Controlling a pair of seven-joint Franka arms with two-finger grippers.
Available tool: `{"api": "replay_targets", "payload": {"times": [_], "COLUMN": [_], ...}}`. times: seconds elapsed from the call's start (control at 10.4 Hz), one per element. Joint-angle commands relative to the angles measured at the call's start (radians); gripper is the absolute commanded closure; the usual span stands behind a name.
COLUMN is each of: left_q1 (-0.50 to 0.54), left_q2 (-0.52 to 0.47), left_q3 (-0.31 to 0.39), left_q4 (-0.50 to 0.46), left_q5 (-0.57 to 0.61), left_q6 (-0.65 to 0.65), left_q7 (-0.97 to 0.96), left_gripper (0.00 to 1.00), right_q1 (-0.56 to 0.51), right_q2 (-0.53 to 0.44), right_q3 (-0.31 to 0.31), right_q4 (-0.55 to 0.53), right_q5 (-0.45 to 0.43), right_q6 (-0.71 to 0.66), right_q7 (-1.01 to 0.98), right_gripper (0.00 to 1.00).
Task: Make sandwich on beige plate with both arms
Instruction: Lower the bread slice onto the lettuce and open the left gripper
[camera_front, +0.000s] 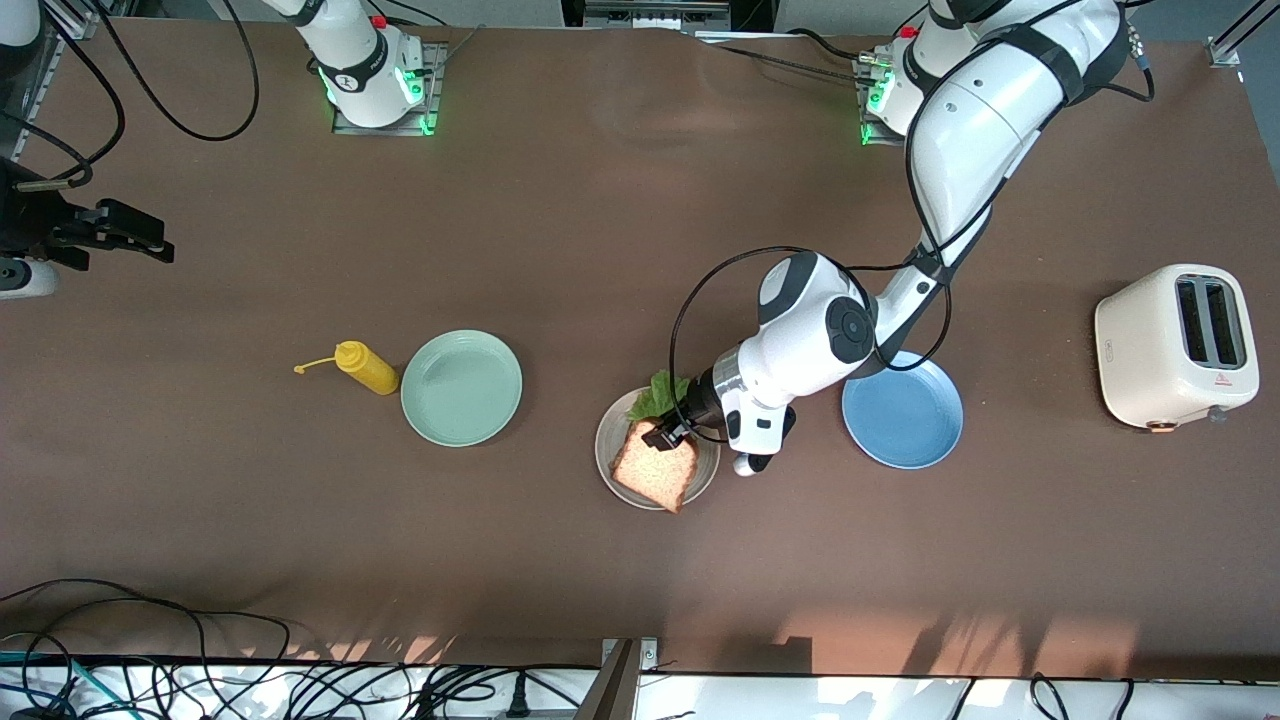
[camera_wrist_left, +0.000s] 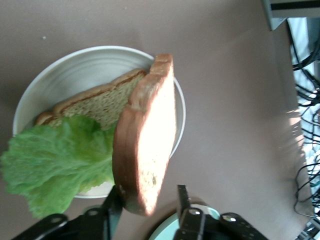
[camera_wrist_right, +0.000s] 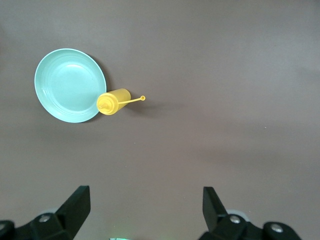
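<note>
My left gripper (camera_front: 668, 433) hangs over the beige plate (camera_front: 606, 450), fingers parted around the upper bread slice (camera_wrist_left: 145, 150) tilted on edge over lettuce (camera_wrist_left: 50, 165) and the lower slice (camera_wrist_left: 95, 102), while my right gripper (camera_wrist_right: 145, 207) waits wide open.

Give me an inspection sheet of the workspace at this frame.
Surface: brown table, bare between items.
Job's things: beige plate holds bread slice and lettuce; top slice tilted on edge.
Clutter: mint plate, mustard bottle, blue plate, toaster.
Grippers: left gripper over the beige plate, jaws astride the top slice, contact unclear; right gripper open, waiting.
Cables: bundles at the table edge.
Surroundings: equipment and light floor beyond the table edges.
</note>
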Motion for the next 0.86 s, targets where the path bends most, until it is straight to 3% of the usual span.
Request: {"api": "replay_targets", "payload": {"times": [0.0, 0.48, 0.77], "left_q1": [-0.005, 0.027, 0.081], "left_q2": [-0.019, -0.04, -0.141], "left_q3": [0.013, 0.013, 0.007], "left_q4": [-0.003, 0.003, 0.003], "left_q5": [-0.017, -0.012, 0.054], "left_q6": [-0.072, -0.335, -0.534], "left_q7": [-0.006, 0.003, 0.09], "left_gripper": [0.0, 0.0, 0.0], "right_q1": [-0.003, -0.002, -0.002], "right_q2": [0.01, 0.01, 0.01], "right_q3": [-0.012, -0.017, -0.017], "right_q4": [0.027, 0.027, 0.029], "right_q5": [-0.011, -0.011, -0.011], "right_q6": [-0.02, -0.02, -0.02], "right_q7": [0.007, 0.0, 0.001], "right_gripper": [0.0, 0.0, 0.0]}}
